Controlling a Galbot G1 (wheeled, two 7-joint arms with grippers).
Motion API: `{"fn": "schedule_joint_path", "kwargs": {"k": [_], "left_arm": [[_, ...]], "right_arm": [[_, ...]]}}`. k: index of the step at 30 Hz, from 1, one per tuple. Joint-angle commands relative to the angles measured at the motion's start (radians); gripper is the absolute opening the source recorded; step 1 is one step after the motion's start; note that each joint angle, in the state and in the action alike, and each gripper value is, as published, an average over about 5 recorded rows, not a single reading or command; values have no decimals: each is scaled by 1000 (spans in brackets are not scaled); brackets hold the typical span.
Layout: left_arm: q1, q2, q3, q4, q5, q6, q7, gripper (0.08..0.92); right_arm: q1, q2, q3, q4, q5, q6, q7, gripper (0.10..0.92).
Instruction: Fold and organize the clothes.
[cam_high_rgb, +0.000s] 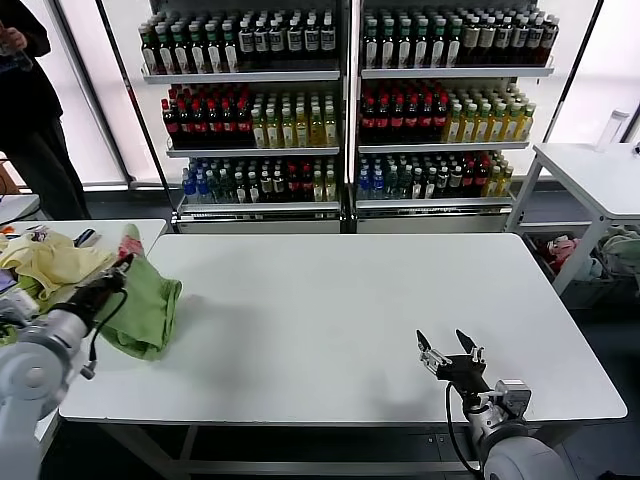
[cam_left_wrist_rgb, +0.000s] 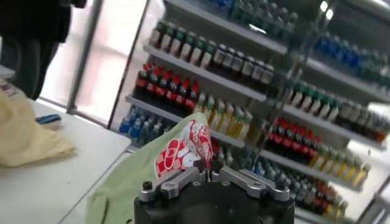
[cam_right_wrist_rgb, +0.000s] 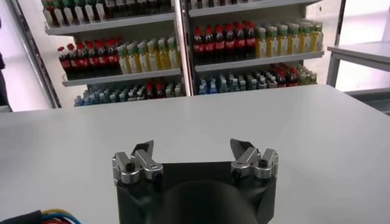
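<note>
The light green shirt (cam_high_rgb: 148, 305) hangs bunched at the left end of the white table (cam_high_rgb: 340, 310), part of it resting on the tabletop. My left gripper (cam_high_rgb: 122, 264) is shut on it near its upper edge. In the left wrist view the shirt (cam_left_wrist_rgb: 131, 176) rises from the shut gripper (cam_left_wrist_rgb: 206, 171), with its red-and-white printed patch (cam_left_wrist_rgb: 183, 149) just beyond the fingers. My right gripper (cam_high_rgb: 449, 346) is open and empty, low over the table's front right part; the right wrist view shows it (cam_right_wrist_rgb: 192, 150) spread wide above bare tabletop.
A pale yellow cloth (cam_high_rgb: 50, 262) lies on a side table (cam_high_rgb: 150, 230) at the left. A person (cam_high_rgb: 30, 100) stands at the far left. Drink shelves (cam_high_rgb: 340, 100) stand behind the table. Another white table (cam_high_rgb: 590, 175) is at the right, with a basket (cam_high_rgb: 600, 262) under it.
</note>
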Motion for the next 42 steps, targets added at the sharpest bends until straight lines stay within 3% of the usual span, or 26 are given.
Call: {"fn": "schedule_joint_path", "kwargs": {"k": [1,10,15,19,26,32,37,42], "left_arm": [[-151,-211,529,17,532,-23,-28,92],[-272,-385,790,231,761,-32,-31,92],[-303,-430,849,293,831,-35,-33,92],[-302,-436,866,271,855,-102,-11,132],[-241,-385,856,137,813,-221,-50,324],[-127,-291,634,6,778,-270,-95,497],[-2,-174,409,-52,756,-294,-128,644],[101,-126,272,-69,736,-312,-139,775]], "right_arm": [[-10,8,6,-1,-12,5,-1,823],[-9,3,35,-2,-13,11,-4,823],[0,-4,44,-4,-7,12,-7,823],[14,-14,44,-7,-1,11,-9,823],[64,-24,22,-15,16,13,-3,823],[213,10,-157,-76,5,17,49,823],[401,94,-358,-221,-23,16,135,823],[547,197,-516,-385,-35,23,231,823]]}}
